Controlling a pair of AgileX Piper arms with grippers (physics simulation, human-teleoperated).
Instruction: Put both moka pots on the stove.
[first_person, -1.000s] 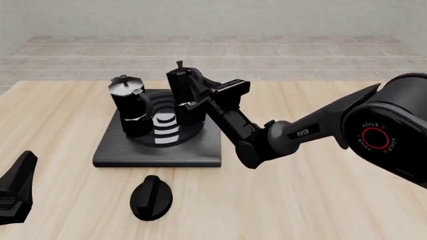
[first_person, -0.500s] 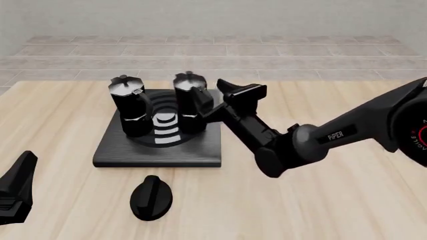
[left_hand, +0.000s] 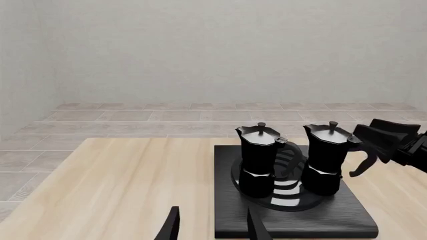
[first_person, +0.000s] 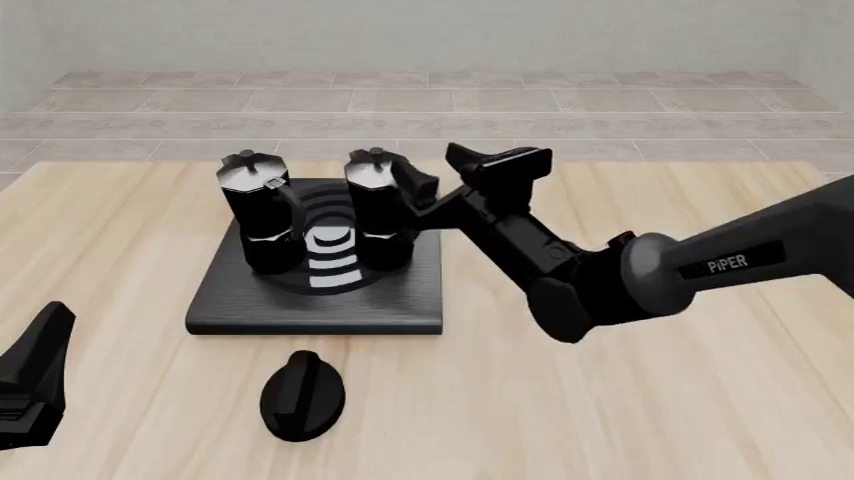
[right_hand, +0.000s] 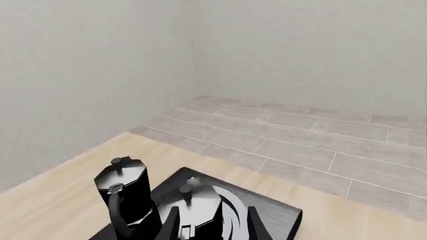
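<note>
Both moka pots stand upright on the stove (first_person: 320, 295). The left pot (first_person: 259, 215) and the right pot (first_person: 376, 208) sit side by side on the burner rings. They also show in the left wrist view as the left pot (left_hand: 260, 157) and the right pot (left_hand: 328, 157). My right gripper (first_person: 434, 190) is open and empty, just right of the right pot on its handle side. In the right wrist view its fingers (right_hand: 170, 225) frame that pot's lid (right_hand: 198, 200). My left gripper (first_person: 34, 385) is open and empty, low at the near left.
A low round black knob (first_person: 303, 395) lies on the wooden table (first_person: 641, 400) in front of the stove. The right arm (first_person: 627, 280) stretches across the table to the right of the stove. A tiled floor and a wall lie beyond the far edge.
The right gripper set the right pot upright on the stove, let go and drew back to the right. The left arm has not moved.
</note>
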